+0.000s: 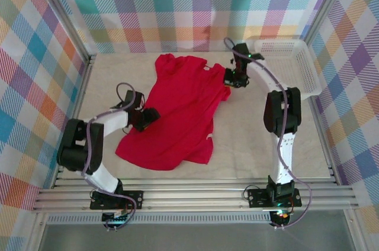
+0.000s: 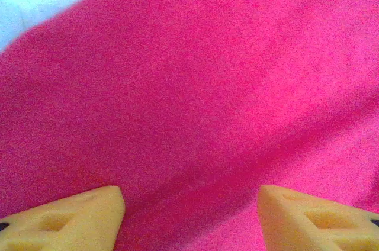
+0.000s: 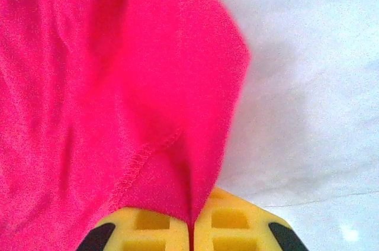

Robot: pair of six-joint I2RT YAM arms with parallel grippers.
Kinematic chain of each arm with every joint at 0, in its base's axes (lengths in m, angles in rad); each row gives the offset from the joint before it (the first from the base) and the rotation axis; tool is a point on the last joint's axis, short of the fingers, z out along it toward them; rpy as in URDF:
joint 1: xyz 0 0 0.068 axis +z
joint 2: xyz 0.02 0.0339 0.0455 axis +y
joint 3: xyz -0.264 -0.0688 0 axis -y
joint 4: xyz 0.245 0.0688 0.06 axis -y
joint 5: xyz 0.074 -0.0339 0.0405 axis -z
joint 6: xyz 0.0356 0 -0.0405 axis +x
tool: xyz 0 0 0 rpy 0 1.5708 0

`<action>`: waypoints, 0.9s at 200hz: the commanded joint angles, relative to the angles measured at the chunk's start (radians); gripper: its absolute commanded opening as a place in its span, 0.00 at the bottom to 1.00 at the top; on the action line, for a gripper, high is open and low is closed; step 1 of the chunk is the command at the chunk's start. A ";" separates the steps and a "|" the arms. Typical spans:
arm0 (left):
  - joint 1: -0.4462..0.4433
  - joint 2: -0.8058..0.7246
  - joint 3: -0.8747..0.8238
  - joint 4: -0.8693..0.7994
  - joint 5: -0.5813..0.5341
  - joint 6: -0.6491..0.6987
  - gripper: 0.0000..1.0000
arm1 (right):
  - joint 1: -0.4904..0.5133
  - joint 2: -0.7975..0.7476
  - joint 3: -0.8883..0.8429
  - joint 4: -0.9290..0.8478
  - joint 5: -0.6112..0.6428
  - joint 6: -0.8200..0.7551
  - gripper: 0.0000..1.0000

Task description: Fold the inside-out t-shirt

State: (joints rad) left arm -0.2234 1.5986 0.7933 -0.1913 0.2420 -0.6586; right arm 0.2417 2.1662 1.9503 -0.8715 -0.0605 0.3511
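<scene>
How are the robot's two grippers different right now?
The left gripper has its jaws apart over the t-shirt; the right gripper has its jaws shut, pinching the shirt's stitched edge. The left gripper sits at the shirt's left side; the right gripper is at its right sleeve, nearer the white basket. Both have yellow jaws.

A white mesh basket [image 1: 312, 73] sits at the table's [image 1: 249, 144] far-right corner.
</scene>
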 commanded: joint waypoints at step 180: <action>-0.089 0.632 1.135 -0.450 -0.055 0.107 0.63 | 0.112 -0.064 -0.192 0.091 -0.011 0.137 0.53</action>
State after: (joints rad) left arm -0.3443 2.0247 1.7447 -0.5419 0.0975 -0.5629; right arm 0.3576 2.0415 1.7737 -0.8982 0.0284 0.3866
